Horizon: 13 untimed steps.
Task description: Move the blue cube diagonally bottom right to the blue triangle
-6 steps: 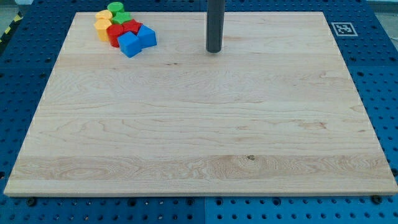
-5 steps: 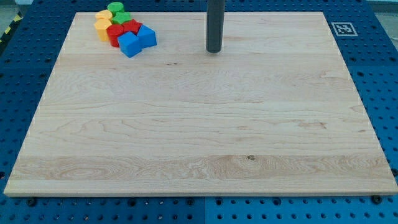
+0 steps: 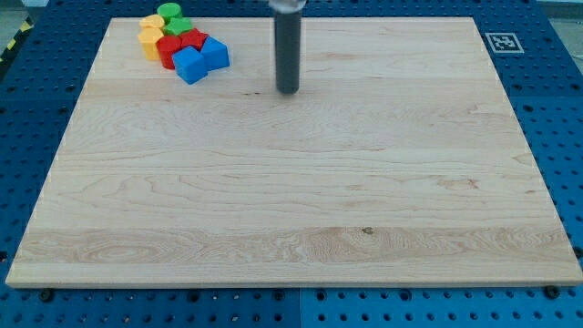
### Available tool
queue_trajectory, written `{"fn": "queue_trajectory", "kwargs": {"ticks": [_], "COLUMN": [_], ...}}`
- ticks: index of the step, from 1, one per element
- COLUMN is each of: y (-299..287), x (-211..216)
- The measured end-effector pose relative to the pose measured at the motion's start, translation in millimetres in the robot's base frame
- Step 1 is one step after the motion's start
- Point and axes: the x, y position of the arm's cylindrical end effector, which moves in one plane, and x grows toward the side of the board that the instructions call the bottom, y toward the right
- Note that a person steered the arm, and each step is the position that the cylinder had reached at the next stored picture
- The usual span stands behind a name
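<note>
The blue cube (image 3: 190, 65) sits at the board's top left, on the lower edge of a tight cluster of blocks. The blue triangle (image 3: 216, 53) lies right beside it, up and to its right, touching it. My tip (image 3: 287, 90) rests on the board well to the right of both blue blocks, apart from them and a little lower than the cube.
The cluster also holds red blocks (image 3: 179, 42), yellow blocks (image 3: 150, 36) and green blocks (image 3: 171, 15), packed behind the blue ones. A printed marker tag (image 3: 501, 42) sits at the wooden board's (image 3: 301, 182) top right corner. Blue perforated table surrounds the board.
My tip has moved left and slightly down the view, closer to the blue blocks. No block has moved.
</note>
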Motion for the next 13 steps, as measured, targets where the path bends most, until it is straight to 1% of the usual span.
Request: {"fn": "queue_trajectory", "kwargs": {"ticks": [1, 2, 3, 6, 7, 9, 10, 11, 12, 13], "y": [-60, -128, -169, -167, -148, -83, -74, -75, -88, -91], "x": [39, 27, -18, -58, -59, -59, -59, -59, -65, -82]}}
